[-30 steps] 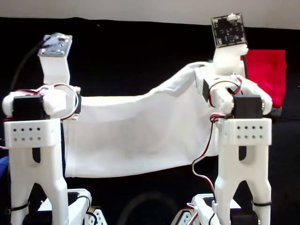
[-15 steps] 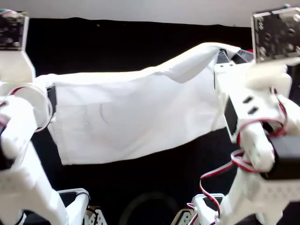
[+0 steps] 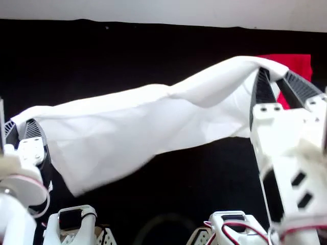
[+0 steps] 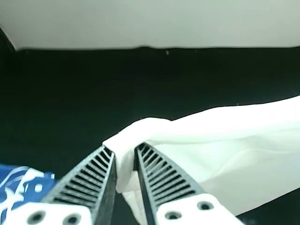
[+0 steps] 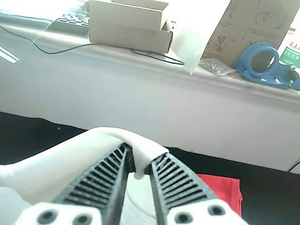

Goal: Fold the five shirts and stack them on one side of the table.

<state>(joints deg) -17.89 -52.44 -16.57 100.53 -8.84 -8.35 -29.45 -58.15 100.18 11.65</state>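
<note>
A white shirt hangs stretched in the air between both arms, above the black table. My left gripper is shut on one corner of the white shirt at the left side; its own view shows my left gripper with cloth pinched between the ribbed fingers. My right gripper is shut on the opposite corner, held higher at the right. In its own view my right gripper clamps a fold of the white shirt. A red shirt lies at the back right.
A blue patterned cloth lies on the table near the left arm. The red shirt sits beyond the right gripper. A ledge behind the table carries a cardboard box and a blue tape dispenser.
Both arms have lifted the white shirt higher, toward the camera; its right corner rose highest and the lower hem now swings free.
</note>
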